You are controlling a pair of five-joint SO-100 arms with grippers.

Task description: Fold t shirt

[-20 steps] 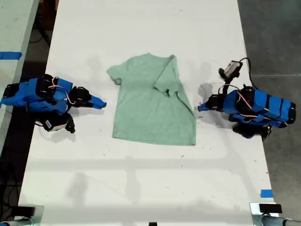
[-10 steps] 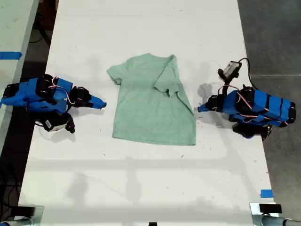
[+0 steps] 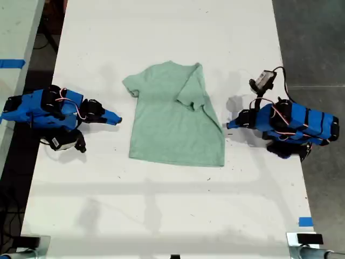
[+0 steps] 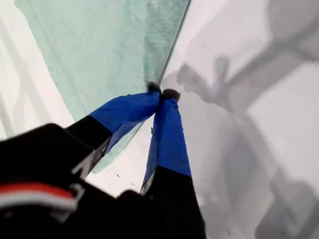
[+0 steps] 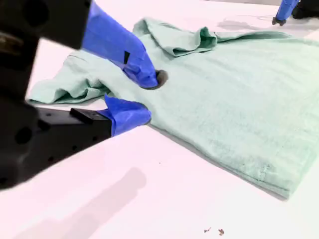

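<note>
1. Almost nothing has moved since a moment ago. Both arms sit where they were, and the t shirt (image 3: 172, 118) lies in the same spot in the middle of the tabletop (image 3: 161, 32), collar toward the far side and hem (image 3: 178, 161) toward the near side.
2. The first tool (image 3: 229, 124), on the exterior view's right, is clenched with its tips together just at the shirt's right edge. You cannot tell from its wrist view whether any cloth is caught between the tips. If you lift now on a thin pinch or on nothing, the edge will likely slip out and the fold will not start.
3. The second tool (image 3: 116, 118), on the exterior view's left, is released, jaws apart, and near the shirt's left edge without touching it. If you close it too high it grabs air. If you drive it in too low it may plough the soft fabric into a bunch.
4. The right sleeve (image 3: 190, 91) is already turned in over the chest, while the left sleeve (image 3: 131, 84) still sticks out. If you drag either edge sideways, the turned-in sleeve could flop back open.
5. If you pull with one arm only, the whole shirt will probably slide across the smooth tabletop rather than fold, and the fold line will end up crooked.
</note>
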